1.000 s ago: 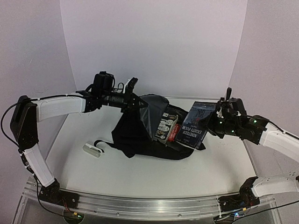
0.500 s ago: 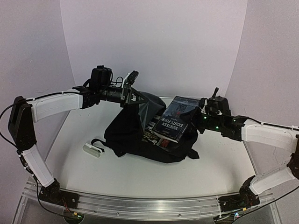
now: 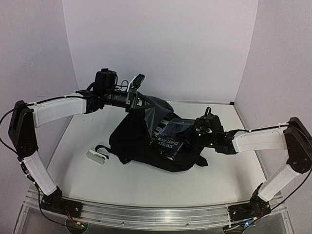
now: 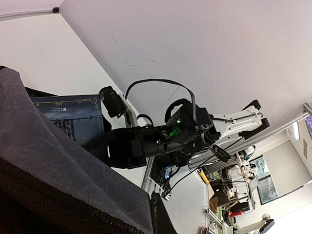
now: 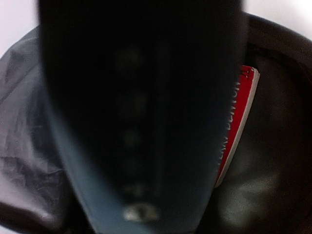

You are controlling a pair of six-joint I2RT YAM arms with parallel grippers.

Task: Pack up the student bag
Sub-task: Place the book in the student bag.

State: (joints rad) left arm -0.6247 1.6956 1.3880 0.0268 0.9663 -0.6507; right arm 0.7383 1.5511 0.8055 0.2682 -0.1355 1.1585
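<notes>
Student bag (image 3: 129, 146) slumped mid-table (image 3: 219, 180), black and soft, mouth turned toward the right side and lifted off the surface. Pinched at the upper rim by the left gripper (image 3: 138, 100), fingers together on the fabric, with the grey lining (image 4: 48, 165) held up like a canopy over the opening. Clamped in the right gripper (image 3: 195, 132), by its far edge: a dark Nineteen Eighty-Four paperback (image 3: 169, 138), title end leading into the bag's mouth. That gripper just at the bag's right edge, level with the opening; the paperback tilted and partly inside, under the raised lining. From the right wrist, mostly the blurred dark cover of the held paperback, close to the lens, and beside it a red-spined book (image 5: 235, 122) already inside against dark fabric. Also on the table, left of the bag and apart from it and from both grippers: a small white object (image 3: 95, 156), too small to identify.
</notes>
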